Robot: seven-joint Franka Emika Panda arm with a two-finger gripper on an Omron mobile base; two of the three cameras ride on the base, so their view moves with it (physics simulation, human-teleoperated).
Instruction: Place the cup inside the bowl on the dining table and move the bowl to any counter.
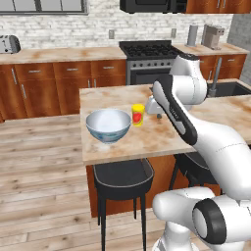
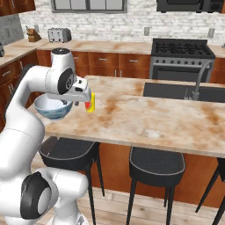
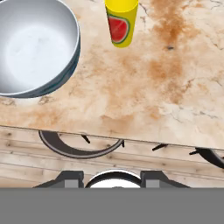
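The bowl (image 1: 108, 125) (image 2: 52, 108) (image 3: 35, 48), white inside and blue-grey outside, stands empty near the left front corner of the dining table (image 1: 147, 139) (image 2: 145, 118) (image 3: 166, 87). The small yellow cup (image 1: 138, 114) (image 2: 91, 107) (image 3: 121, 24) with its red patch stands upright just right of the bowl, apart from it. My gripper (image 1: 156, 112) (image 2: 84, 100) (image 3: 111, 179) hovers above the table in front of the cup, on my side of it. Its fingers are apart with nothing between them. The counter (image 1: 59, 54) (image 2: 110, 46) runs along the back wall.
Black stools (image 1: 122, 179) (image 2: 156, 165) stand under the table's front edge. A sink with a faucet (image 2: 195, 85) is set into the table's right part. On the back wall are a stove (image 1: 147, 51) and a toaster (image 1: 9, 44). Wood floor lies left of the table.
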